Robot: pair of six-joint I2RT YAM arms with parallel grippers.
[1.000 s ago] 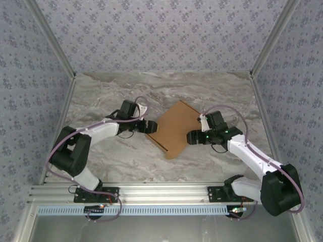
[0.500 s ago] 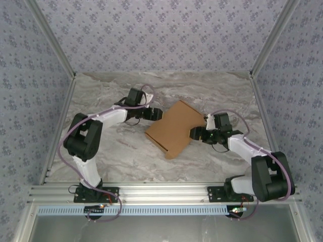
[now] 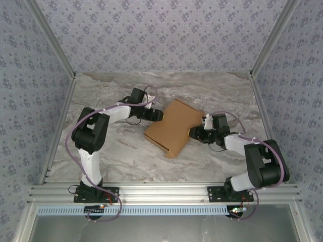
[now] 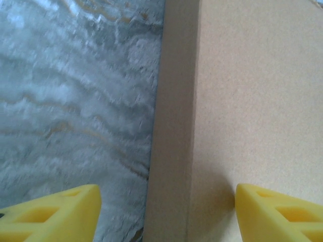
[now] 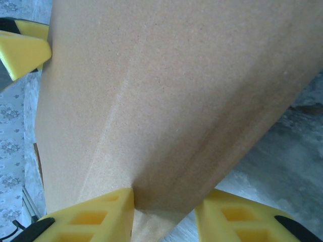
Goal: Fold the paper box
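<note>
- Paper box (image 3: 174, 128), a shallow rectangular mailer of plain brown cardboard, lies closed and flat near the middle of the grey-veined marble-look table top (image 3: 101, 146), between the two arms
- Its long axis runs on a diagonal, from far-right to near-left; one short end points at the near edge of the table, the other at the far right corner
- Left gripper (image 3: 157, 115) sits at the far-left long edge of the paper box, jaws spread
- In the left wrist view, one yellow fingertip (image 4: 55, 214) is over bare marble and the other (image 4: 282, 212) is over the top face, so the jaws straddle the side wall without touching it
- Right gripper (image 3: 192, 133) sits at the opposite long edge, on the right
- In the right wrist view, its yellow fingertips (image 5: 96, 217) bracket the cardboard edge at a narrow gap; one pad touches the board
- Whether the other pad presses, and so whether the edge is truly pinched, I cannot tell
</note>
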